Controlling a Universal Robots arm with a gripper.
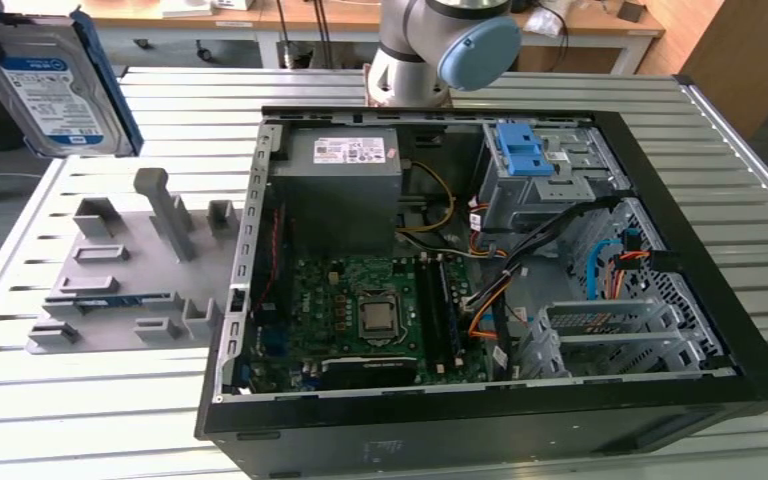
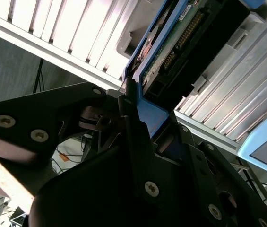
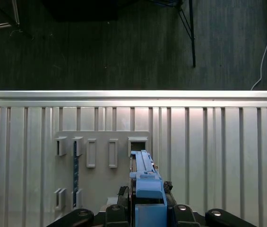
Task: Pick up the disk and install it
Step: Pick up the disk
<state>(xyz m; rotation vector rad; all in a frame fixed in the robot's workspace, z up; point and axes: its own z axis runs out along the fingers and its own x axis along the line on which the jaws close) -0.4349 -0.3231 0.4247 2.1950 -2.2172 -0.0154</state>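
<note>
The disk (image 1: 53, 88) hangs in the air at the exterior view's upper left, above the table's edge, with its white-and-blue label facing the camera and a blue carrier frame along its side. In the second wrist view its circuit-board underside (image 2: 185, 35) shows. My gripper (image 3: 148, 190) is shut on the blue frame at the end of the disk (image 3: 144, 170), which stands edge-on. The black fingers (image 2: 129, 118) press on the frame from both sides. The disk is well apart from the open computer case (image 1: 651, 200).
A grey slotted holder (image 1: 131, 270) lies on the slatted metal table (image 1: 117, 420), under and just right of the disk. Inside the case are a grey power-supply box (image 1: 344, 165), the motherboard (image 1: 357, 310), cables and a drive bay with a blue latch (image 1: 524, 150). The arm's base (image 1: 438, 45) stands behind.
</note>
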